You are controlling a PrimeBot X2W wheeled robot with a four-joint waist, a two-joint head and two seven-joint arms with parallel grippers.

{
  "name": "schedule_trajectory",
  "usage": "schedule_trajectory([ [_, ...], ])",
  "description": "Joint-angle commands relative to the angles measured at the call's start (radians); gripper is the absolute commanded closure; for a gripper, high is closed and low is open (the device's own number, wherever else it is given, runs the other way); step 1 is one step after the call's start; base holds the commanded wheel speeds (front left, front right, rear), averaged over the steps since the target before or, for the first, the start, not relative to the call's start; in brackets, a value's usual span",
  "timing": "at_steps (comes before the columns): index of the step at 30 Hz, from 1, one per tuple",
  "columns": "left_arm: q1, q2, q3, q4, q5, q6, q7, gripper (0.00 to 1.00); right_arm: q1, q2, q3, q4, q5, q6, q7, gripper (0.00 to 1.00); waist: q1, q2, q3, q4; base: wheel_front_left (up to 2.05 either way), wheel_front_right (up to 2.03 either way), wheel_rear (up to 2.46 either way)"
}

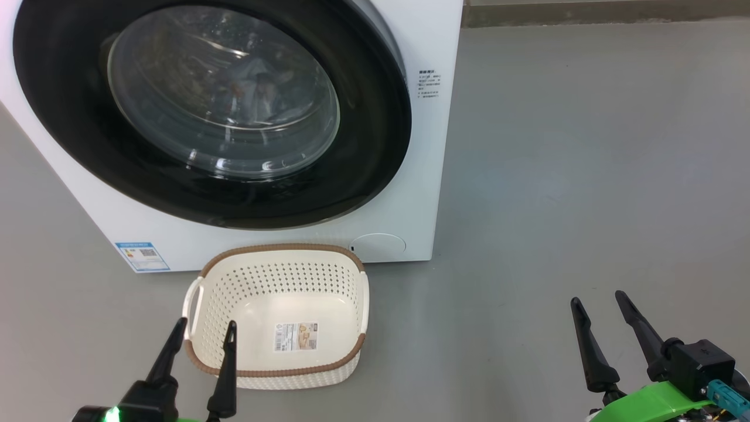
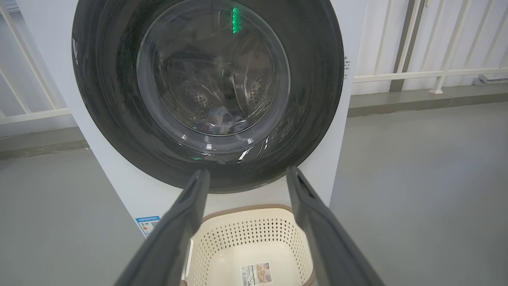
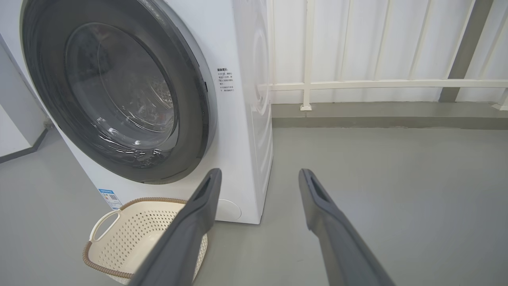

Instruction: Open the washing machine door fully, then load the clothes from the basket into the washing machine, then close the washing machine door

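Bright, even light, faint shadows. White glints streak the large round glossy black door; a green glare spot sits top centre of the left wrist view.

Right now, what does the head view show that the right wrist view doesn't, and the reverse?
Head view: the left gripper, open, at the basket's near corner, and the label sticker on its bottom. Right wrist view: a white railing and the washing machine's side panel. Both: the washing machine door shut, the basket empty, the blue energy sticker, the right gripper open.
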Motion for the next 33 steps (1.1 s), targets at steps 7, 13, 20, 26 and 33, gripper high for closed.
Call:
schedule_trajectory([
  [7,-0.035,0.020,0.026,-0.026,-0.014,0.017,-0.005,0.00,-0.015,-0.002,0.024,-0.018,-0.003,0.001,-0.005,0.00,0.0000,0.0000,-0.001,0.002,0.00,0.00,0.00],
  [13,0.008,-0.010,-0.013,0.030,-0.009,0.008,0.000,1.00,0.006,0.005,0.003,0.039,0.002,0.000,0.000,1.00,0.0000,0.0000,-0.001,0.003,0.00,0.00,0.00],
  [20,0.011,-0.017,-0.005,0.044,-0.069,0.002,0.009,1.00,0.007,0.005,0.004,0.059,0.063,0.000,0.008,1.00,0.0017,0.0000,-0.003,0.000,0.00,0.00,0.00],
  [26,0.005,-0.018,0.008,0.051,-0.140,-0.006,0.021,1.00,-0.001,0.004,0.003,0.070,0.133,0.000,0.018,1.00,0.0002,0.0000,-0.003,-0.003,0.00,0.00,0.00],
  [33,-0.005,-0.019,0.023,0.061,-0.223,-0.015,0.035,1.00,-0.012,0.003,0.001,0.083,0.215,0.000,0.030,1.00,0.0001,0.0000,-0.004,-0.007,0.00,0.00,0.00],
])
